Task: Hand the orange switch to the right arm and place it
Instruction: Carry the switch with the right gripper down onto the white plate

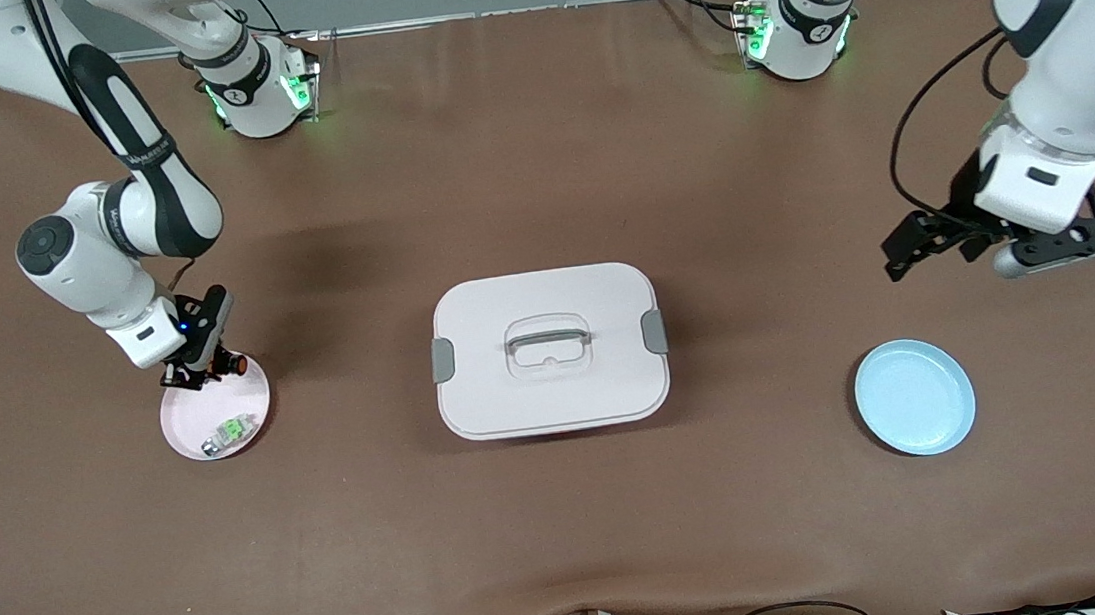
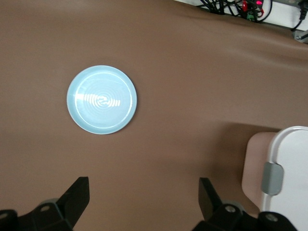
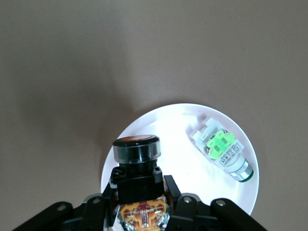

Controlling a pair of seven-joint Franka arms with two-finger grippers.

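Nearest my camera lies the light blue plate at the left arm's end of the brown surface. I see the left tool moving over the surface with its fingers spread wide and nothing between them. At the right arm's end, the right tool is clamped on the orange switch, over the pink plate where a green-and-silver switch lies. A white lidded container sits between the plates.

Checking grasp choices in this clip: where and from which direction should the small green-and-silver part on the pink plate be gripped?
Grip the small green-and-silver part across its squarish green-and-white middle, coming straight down. It lies on its side on the pink plate, so its flat flanks face sideways; the rounded silver end would likely slip.
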